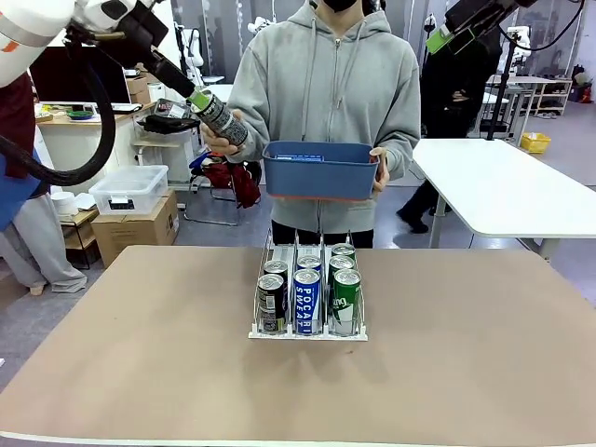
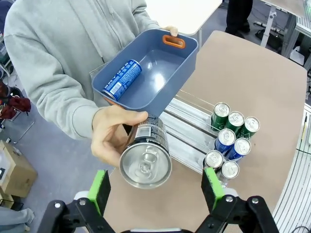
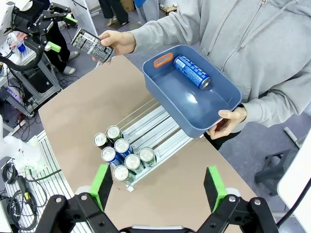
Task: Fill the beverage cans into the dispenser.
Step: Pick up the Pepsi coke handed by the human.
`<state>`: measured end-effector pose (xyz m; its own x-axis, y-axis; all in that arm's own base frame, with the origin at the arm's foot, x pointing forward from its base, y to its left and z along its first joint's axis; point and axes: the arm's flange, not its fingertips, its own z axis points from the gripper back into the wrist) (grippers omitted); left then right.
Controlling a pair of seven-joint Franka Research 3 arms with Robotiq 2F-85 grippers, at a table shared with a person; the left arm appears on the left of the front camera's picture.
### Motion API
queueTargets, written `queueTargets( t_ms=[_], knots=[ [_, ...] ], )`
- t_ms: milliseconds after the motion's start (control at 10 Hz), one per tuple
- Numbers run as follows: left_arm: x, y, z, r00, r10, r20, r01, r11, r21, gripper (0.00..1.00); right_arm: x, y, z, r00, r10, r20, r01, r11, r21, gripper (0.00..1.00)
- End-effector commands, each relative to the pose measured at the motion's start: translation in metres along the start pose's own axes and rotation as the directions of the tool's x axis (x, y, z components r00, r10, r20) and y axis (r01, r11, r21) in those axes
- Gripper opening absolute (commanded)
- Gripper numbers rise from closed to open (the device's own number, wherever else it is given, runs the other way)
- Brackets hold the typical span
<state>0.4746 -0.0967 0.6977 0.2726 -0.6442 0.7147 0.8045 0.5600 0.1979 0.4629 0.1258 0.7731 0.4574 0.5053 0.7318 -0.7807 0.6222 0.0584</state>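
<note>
— Green pads (image 2: pixel 99 189) low in my left wrist view stand spread wide. My left gripper (image 2: pixel 156 191) is open and pinches nothing.

— What sits between them?

— One black can (image 2: pixel 146 155), its silver top facing my camera. A person's hand (image 2: pixel 109 133) holds it by the body. From the front it is tilted, high above the far side of the table (image 1: pixel 140 354), with its top toward my fingers. I cannot tell whether they touch it.

— And your right gripper (image 3: pixel 157 188)?

— Spread just as wide, holding nothing. It hangs high, looking down on the rack and the bin.

— Where is the dispenser (image 2: pixel 184 128)?

— On the table, in the middle, below the blue bin (image 2: pixel 160 77). Its cans stand upright at the end nearest me: two black cans (image 1: pixel 273 293) in the left lane, two blue cans (image 1: pixel 306 296) in the middle lane, three green cans (image 1: pixel 344 284) in the right lane. The far stretch of each lane is bare.

— And the bin?

— The person's other hand (image 3: pixel 226 121) holds it up, tipped, over the far end of the rack. One blue can (image 2: pixel 121 79) lies on its side inside it, against a wall.
</note>
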Motion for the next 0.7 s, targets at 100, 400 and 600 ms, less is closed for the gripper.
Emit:
queueTargets(
  t_ms=[100, 400, 600],
  knots=[
    [0.000, 0.007, -0.016, 0.997, -0.030, 0.065, 0.031, 0.999, -0.019, 1.00, -0.003, 0.001, -0.001, 1.000, -0.003, 0.004, 0.003, 1.000, 0.007, 1.00],
    [-0.001, 0.012, -0.030, 0.997, -0.006, 0.071, 0.008, 0.999, -0.033, 1.00, -0.003, 0.001, -0.001, 1.000, -0.003, 0.004, 0.003, 1.000, 0.007, 1.00],
    [-0.002, 0.016, -0.036, 0.997, 0.000, 0.072, 0.003, 0.999, -0.039, 1.00, -0.003, 0.001, -0.001, 1.000, -0.003, 0.004, 0.003, 1.000, 0.007, 1.00]
  ],
)
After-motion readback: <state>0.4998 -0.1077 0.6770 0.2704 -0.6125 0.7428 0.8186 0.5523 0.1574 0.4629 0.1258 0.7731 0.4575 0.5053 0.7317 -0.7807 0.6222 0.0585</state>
